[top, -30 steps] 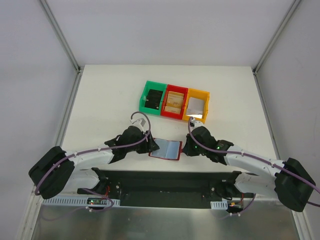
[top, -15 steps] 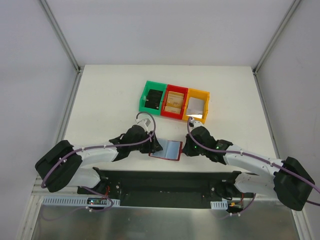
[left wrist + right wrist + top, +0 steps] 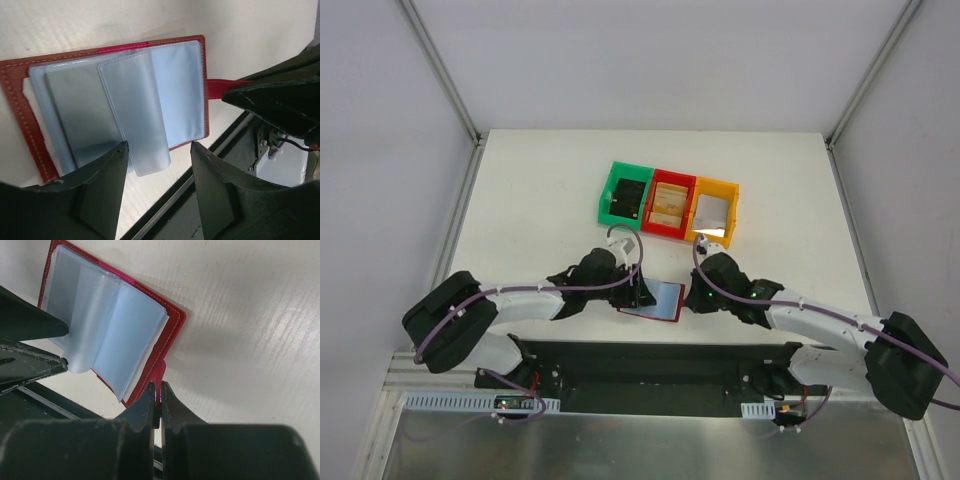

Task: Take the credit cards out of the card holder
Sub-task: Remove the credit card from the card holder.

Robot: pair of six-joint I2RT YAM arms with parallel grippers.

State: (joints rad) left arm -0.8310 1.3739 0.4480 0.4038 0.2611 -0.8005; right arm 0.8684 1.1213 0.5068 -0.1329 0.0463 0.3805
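- Card holder point(image 3: 655, 299) lies open on the table point(image 3: 540, 180), close to its near edge, between the two arms. Its red strap tab point(image 3: 159, 372) is pinched flat in the closed fingers of the right gripper point(image 3: 159, 390). That hold is thin and short, so a sideways tug from the other arm could draw the tab out and let the holder slide.
- Left gripper point(image 3: 159, 150) stands half spread with nothing in it, its fingers point(image 3: 100, 190) straddling the loose clear sleeves point(image 3: 135, 115). Closing here may catch a floppy sleeve rather than a card, and a lift would then drag the whole holder up.
- Sleeves overlap and look glossy. I cannot tell where a card edge begins, so a grip may slip or take two layers.
- Just beside the holder, the table's near edge is a drop a freed card could fall over.
- Farther off stand the bins point(image 3: 670, 203), a long carry for a loosely held card.
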